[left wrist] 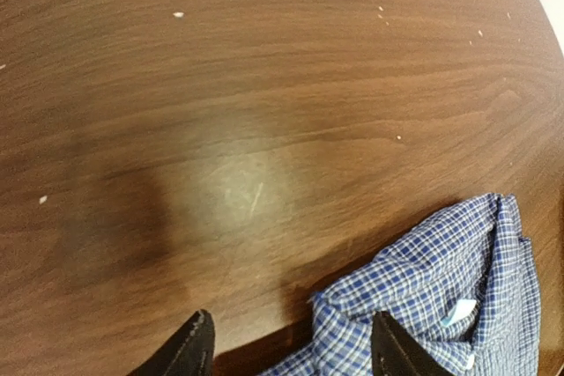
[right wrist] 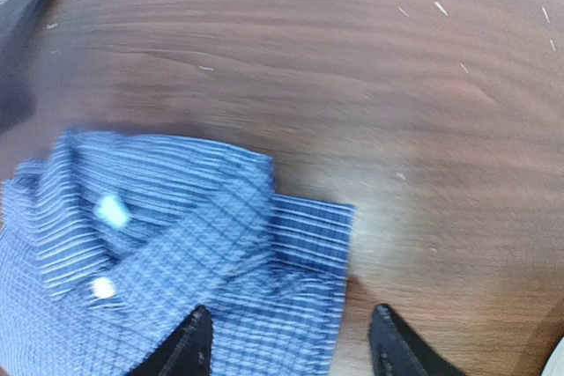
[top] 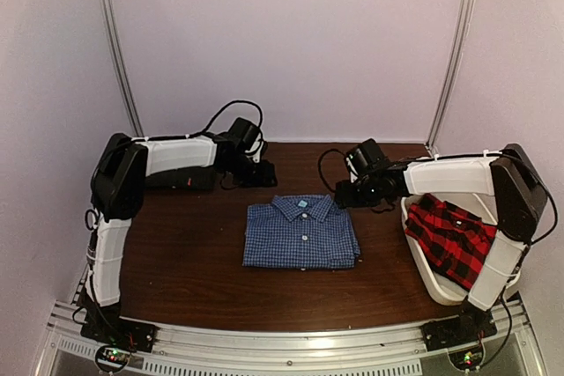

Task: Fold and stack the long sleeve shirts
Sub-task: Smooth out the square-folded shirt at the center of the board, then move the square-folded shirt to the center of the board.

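Note:
The blue gingham shirt (top: 301,233) lies folded, collar to the back, in the middle of the table. My left gripper (top: 256,169) hovers behind its back left corner, and in the left wrist view the left gripper (left wrist: 291,345) stands open over bare wood with the shirt's collar (left wrist: 441,305) by its right finger. My right gripper (top: 345,193) is at the back right corner. It (right wrist: 291,341) is open above that corner of the blue shirt (right wrist: 176,244), holding nothing. The red-and-black plaid shirt (top: 449,239) lies crumpled in the tub.
A white plastic tub (top: 421,257) stands at the right edge under my right arm. A dark flat cloth (top: 181,180) lies at the back left under my left arm, and my left gripper shows in the right wrist view. Pale walls close the back and sides.

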Robot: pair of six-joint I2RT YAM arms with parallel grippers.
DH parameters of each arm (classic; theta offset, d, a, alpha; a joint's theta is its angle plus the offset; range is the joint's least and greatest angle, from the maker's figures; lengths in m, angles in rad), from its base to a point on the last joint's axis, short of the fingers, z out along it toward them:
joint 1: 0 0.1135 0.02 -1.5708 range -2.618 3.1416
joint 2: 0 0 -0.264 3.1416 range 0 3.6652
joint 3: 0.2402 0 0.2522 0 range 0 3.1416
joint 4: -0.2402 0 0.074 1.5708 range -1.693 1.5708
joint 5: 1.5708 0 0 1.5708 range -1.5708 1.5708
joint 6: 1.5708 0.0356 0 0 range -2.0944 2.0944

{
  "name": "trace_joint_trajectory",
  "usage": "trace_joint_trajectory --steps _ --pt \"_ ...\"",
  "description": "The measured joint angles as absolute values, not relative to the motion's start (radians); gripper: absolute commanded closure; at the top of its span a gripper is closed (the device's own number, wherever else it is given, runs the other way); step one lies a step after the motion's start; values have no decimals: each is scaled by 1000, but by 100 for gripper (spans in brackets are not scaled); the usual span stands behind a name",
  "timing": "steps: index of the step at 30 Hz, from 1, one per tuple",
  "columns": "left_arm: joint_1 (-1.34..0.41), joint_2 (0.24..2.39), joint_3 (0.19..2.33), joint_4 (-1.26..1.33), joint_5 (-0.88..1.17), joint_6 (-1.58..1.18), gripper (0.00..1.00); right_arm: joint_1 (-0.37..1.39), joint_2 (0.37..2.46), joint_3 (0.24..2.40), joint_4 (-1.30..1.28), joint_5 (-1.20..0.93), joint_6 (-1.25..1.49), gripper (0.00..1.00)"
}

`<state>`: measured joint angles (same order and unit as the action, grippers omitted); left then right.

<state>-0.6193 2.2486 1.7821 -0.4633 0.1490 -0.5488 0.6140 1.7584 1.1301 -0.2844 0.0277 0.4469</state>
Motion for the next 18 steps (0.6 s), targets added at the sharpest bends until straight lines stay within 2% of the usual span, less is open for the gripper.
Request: trace_joint_trajectory --steps 4,8,13,18 --pt "-574 2109 1655 -442 138 -568 24 689 1737 1166 -268 7 447 21" --pt "-522 1965 1519 -382 140 -598 22 770 1744 1195 -234 -66 455 16" --pt "-455 1835 1308 -303 146 -646 20 846 1802 1246 -181 -153 474 2" --pt "-395 1785 1137 -261 146 -694 20 880 1858 1260 -155 -206 483 0"
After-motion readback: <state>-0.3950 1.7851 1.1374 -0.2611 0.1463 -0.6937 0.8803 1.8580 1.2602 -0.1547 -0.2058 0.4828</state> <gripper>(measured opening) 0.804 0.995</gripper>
